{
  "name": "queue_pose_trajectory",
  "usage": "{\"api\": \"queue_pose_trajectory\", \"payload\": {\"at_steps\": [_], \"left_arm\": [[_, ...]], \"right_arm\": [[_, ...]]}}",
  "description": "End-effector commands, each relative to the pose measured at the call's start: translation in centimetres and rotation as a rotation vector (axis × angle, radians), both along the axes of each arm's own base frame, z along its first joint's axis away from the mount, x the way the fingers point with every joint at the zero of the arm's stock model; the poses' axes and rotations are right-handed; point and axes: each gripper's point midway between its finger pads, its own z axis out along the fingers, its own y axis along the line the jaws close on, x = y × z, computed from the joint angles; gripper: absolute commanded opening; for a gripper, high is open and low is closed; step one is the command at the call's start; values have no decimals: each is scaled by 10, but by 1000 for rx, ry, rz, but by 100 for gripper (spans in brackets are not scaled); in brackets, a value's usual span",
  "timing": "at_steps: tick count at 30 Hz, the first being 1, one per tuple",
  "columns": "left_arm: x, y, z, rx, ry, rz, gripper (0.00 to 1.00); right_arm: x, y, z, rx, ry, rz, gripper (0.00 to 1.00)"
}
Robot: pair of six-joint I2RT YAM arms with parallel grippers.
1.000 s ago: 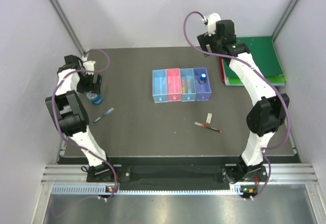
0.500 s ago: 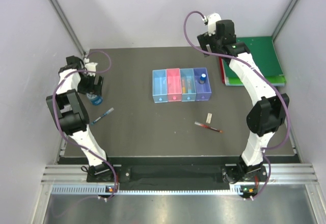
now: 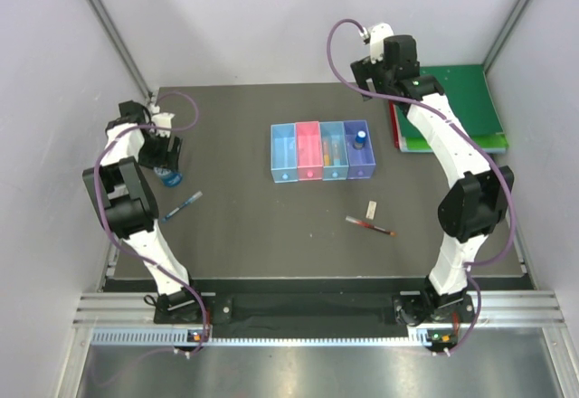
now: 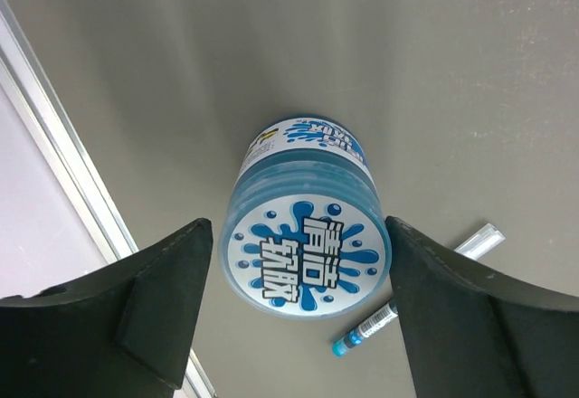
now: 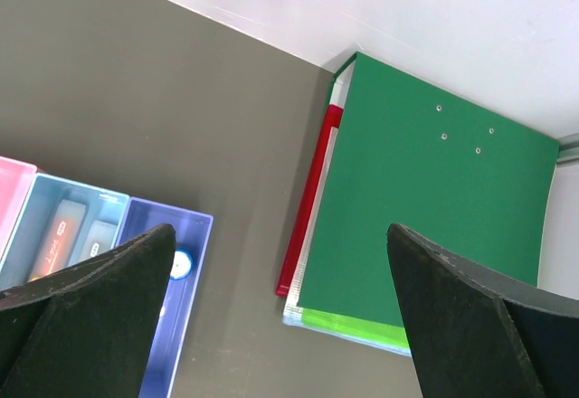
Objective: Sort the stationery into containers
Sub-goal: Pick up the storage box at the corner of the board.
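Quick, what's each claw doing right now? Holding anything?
Left gripper: jaws on either side of the blue jar; whether they grip it cannot be told.
Right gripper: open, holding nothing.
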Motion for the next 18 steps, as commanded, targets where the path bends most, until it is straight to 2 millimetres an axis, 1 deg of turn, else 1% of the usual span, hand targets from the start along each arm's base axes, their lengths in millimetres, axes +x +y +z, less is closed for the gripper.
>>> {"api": "queue_pose_trajectory", "payload": {"at_steps": [1, 3, 4, 5, 6, 7, 10, 11, 13, 14, 16, 17, 18], "left_arm": [[3, 0, -7, -12, -9, -16, 75], [2, -1, -9, -18, 0, -17, 72], [2, -2, -9, -17, 1, -23, 62], [2, -1, -9, -18, -1, -24, 56], [2, -1, -9, -17, -2, -27, 53], [1, -2, -8, -18, 3, -28, 42], [4, -4, -1, -28, -2, -40, 33], [8, -3, 6, -25, -17, -43, 29], [11, -5, 14, -28, -26, -54, 28], [14, -5, 24, -25, -37, -59, 27], [18, -11, 36, -25, -52, -85, 27], [21, -15, 46, -28, -64, -102, 27], [23, -19, 53, -27, -72, -119, 24]], "right_arm": [[1, -2, 37, 39, -87, -19, 100], [2, -2, 38, 43, -89, -20, 100], [3, -2, 38, 41, -88, -22, 100], [3, -2, 38, 41, -88, -22, 100], [3, -3, 38, 40, -90, -23, 100], [3, -2, 39, 43, -91, -20, 100], [3, -2, 38, 43, -89, -20, 100], [3, -1, 37, 44, -88, -20, 100], [3, -2, 37, 42, -88, -20, 100], [3, -1, 38, 45, -89, -20, 100], [3, -1, 38, 42, -89, -18, 100], [4, -2, 37, 38, -88, -19, 100], [4, -2, 37, 36, -89, -19, 100]]}}
